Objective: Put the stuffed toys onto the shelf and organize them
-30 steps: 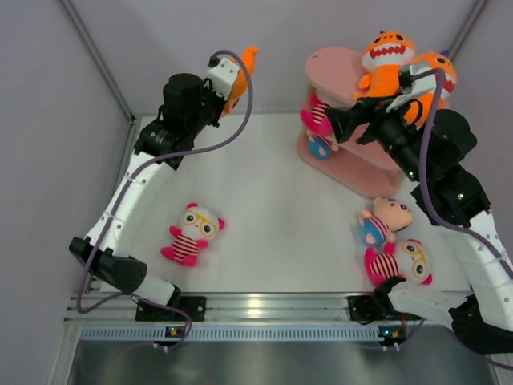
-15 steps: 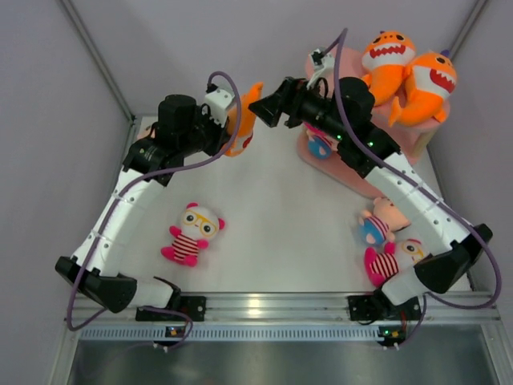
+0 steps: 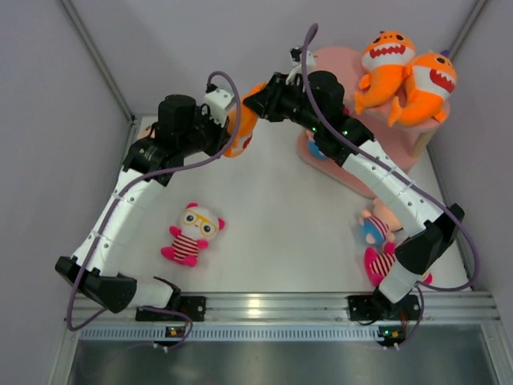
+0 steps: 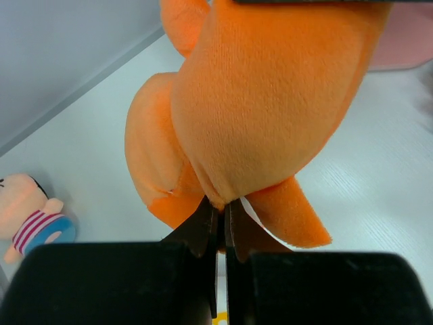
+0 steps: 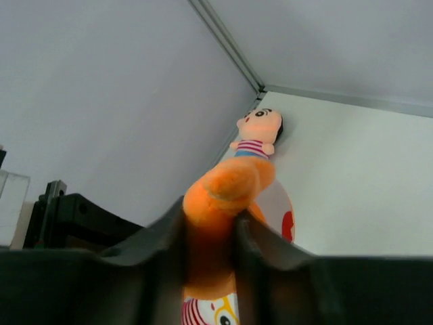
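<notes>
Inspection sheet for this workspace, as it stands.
Surface: white table, no spills seen.
Job's things: two sharks atop the shelf; held shark between the arms; left striped doll on the table; blue doll and right striped doll by the right arm, partly hidden; corner doll by the wall.
Clutter: nothing seen.
Grippers: left gripper shut on held shark; right gripper closed on its other end.
Cables: purple cables along both arms, none seen snagged.
Surroundings: grey walls; metal rail at near edge.
</notes>
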`<act>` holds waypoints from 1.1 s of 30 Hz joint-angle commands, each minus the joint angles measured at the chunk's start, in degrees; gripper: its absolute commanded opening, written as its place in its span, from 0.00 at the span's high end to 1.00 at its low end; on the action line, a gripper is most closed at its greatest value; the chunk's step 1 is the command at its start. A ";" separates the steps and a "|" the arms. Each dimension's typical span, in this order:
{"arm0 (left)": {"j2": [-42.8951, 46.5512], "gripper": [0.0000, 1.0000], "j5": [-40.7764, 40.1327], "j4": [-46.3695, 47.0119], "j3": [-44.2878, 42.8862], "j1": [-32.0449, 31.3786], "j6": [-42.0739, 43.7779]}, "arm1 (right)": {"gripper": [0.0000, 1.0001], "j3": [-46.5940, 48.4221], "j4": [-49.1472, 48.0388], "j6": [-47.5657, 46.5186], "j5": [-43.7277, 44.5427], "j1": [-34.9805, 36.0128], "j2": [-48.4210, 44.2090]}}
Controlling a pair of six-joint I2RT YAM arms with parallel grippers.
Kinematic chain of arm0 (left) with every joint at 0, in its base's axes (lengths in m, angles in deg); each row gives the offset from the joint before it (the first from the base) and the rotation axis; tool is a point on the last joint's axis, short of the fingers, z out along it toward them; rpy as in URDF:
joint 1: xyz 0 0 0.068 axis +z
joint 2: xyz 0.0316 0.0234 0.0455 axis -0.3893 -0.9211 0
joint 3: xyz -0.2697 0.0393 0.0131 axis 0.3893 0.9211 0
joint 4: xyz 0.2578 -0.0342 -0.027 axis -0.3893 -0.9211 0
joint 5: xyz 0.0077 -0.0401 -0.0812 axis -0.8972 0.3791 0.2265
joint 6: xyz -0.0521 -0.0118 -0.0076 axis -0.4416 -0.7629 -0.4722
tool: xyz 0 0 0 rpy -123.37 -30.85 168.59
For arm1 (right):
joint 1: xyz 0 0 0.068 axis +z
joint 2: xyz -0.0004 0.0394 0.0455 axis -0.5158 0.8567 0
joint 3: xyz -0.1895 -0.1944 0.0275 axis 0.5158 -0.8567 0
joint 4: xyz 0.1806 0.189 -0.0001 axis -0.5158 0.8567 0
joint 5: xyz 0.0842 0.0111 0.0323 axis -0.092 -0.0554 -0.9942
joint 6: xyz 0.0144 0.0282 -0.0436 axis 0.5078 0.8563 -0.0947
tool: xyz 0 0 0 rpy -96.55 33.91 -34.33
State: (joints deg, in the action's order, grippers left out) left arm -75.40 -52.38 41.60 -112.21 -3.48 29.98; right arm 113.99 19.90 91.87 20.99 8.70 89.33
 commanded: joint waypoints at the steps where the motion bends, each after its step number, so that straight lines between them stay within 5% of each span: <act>1: 0.98 1.00 -0.45 1.68 -1.72 0.03 0.10 | 0.82 2.90 -0.06 -0.07 1.71 0.95 0.05; 3: 1.16 1.00 -0.97 1.59 -1.29 0.02 0.72 | 1.00 3.08 -1.80 -3.49 0.92 0.68 -0.90; 6: 1.94 0.50 -1.33 0.20 -0.85 0.03 1.16 | 1.00 3.51 -5.93 -15.07 -3.64 0.51 -2.58; 7: 2.38 0.27 -1.59 -0.34 -0.76 -0.06 1.16 | 1.00 4.91 -5.07 -18.67 -4.87 0.25 -2.50; 10: 4.58 0.15 -2.99 -2.53 0.21 -0.06 1.86 | 1.00 14.74 0.18 -34.83 -8.04 -1.60 -0.30; 13: 6.60 0.14 -7.99 -4.38 0.82 0.03 3.53 | 1.00 19.43 0.92 -60.35 -13.31 -3.01 -0.12; 16: 8.27 0.14 -13.36 -5.96 1.70 0.29 4.67 | 1.00 17.32 -1.11 -75.35 -17.53 -3.89 -0.92; 22: 7.49 0.15 -16.44 -8.25 2.67 0.55 6.08 | 0.98 28.83 13.21 -109.26 -16.94 -8.36 5.68; 33: -1.39 0.17 -18.90 -9.48 -1.55 0.55 7.92 | 1.00 18.03 13.92 -131.02 -6.20 -17.42 6.91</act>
State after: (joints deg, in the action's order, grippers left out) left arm -75.71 -69.56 32.35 -110.94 -3.11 36.52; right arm 133.03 33.54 -28.95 12.55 -8.05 97.33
